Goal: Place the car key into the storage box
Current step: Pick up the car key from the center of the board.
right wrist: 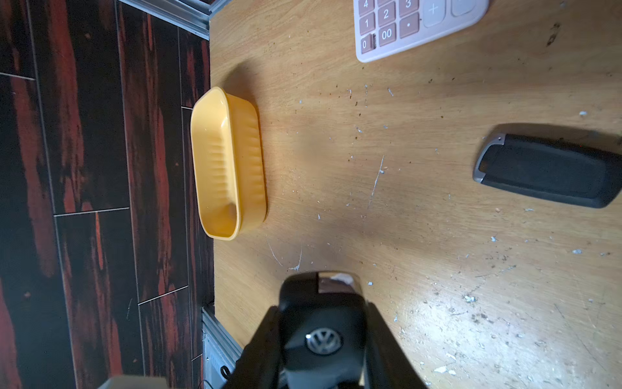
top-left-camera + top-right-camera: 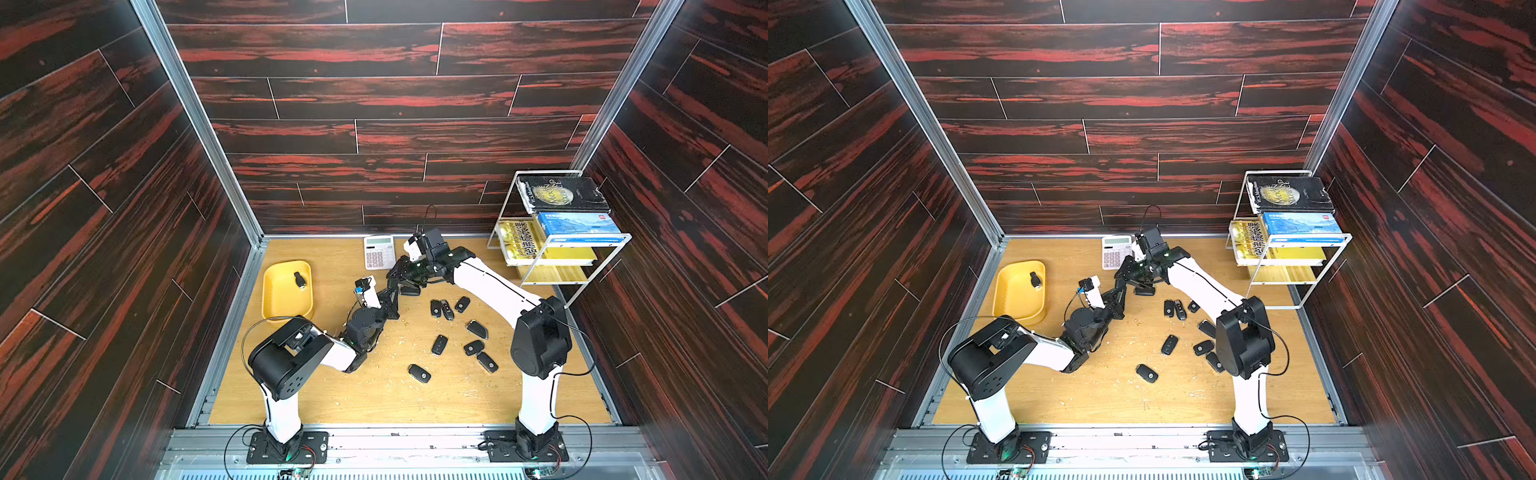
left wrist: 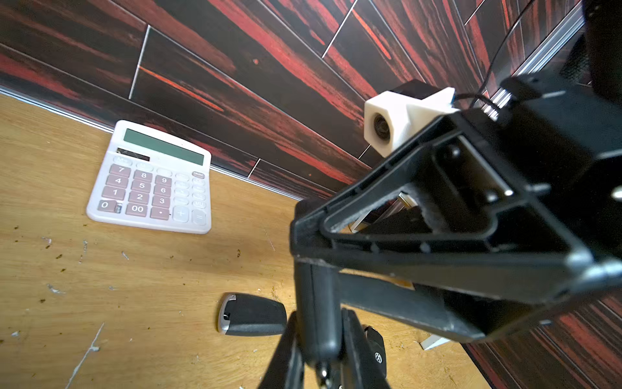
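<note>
A black car key [image 1: 323, 323] with a VW badge sits between my right gripper's [image 1: 323, 340] fingers, which are shut on it. In the left wrist view the same key [image 3: 319, 313] hangs from the right gripper down into my left gripper [image 3: 321, 350], also shut on it. In both top views the two grippers meet at mid-table, left [image 2: 394, 292] [image 2: 1121, 292] and right [image 2: 400, 277] [image 2: 1129, 276]. The yellow storage box [image 2: 270, 299] [image 2: 1007, 299] [image 1: 229, 161] stands at the far left and holds one key [image 2: 300, 279].
A black key fob [image 2: 410, 290] [image 3: 252, 315] [image 1: 548, 170] lies right under the grippers. Several more keys [image 2: 436, 308] are scattered to the right. A white calculator [image 2: 379, 252] sits at the back wall, and a white wire book rack [image 2: 557, 274] stands back right.
</note>
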Tool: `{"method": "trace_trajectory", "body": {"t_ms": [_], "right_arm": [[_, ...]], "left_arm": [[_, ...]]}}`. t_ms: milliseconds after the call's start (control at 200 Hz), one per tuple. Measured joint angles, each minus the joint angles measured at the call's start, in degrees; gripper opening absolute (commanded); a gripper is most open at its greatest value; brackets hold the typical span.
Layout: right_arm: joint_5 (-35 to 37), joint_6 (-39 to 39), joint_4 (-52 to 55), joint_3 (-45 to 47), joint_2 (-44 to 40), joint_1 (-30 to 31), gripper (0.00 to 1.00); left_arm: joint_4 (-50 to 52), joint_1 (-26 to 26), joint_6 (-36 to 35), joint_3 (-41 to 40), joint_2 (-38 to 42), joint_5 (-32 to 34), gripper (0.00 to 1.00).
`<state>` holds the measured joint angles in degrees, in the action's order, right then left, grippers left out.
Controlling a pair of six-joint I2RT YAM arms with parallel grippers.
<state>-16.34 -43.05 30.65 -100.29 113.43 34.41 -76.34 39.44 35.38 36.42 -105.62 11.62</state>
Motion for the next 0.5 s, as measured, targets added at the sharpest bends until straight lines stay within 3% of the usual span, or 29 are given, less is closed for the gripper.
{"method": "trace_trajectory", "body": {"t_ms": [175, 326, 501], "right_arm": [[-0.1, 0.0, -0.5, 0.5, 0.0, 0.0, 0.31], [-0.2, 0.0, -1.3, 1.4, -0.2, 0.0, 0.32], [-0.7, 0.0, -1.7, 1.5, -0.2, -0.1, 0.49]], "left_arm": [[0.3, 0.0, 0.0, 0.0, 0.0, 0.0, 0.17], [1.6, 0.0, -0.4, 0.0, 0.5, -0.2, 0.08], [3.6, -0.1, -1.6, 0.0, 1.7, -0.5, 0.08]]}}
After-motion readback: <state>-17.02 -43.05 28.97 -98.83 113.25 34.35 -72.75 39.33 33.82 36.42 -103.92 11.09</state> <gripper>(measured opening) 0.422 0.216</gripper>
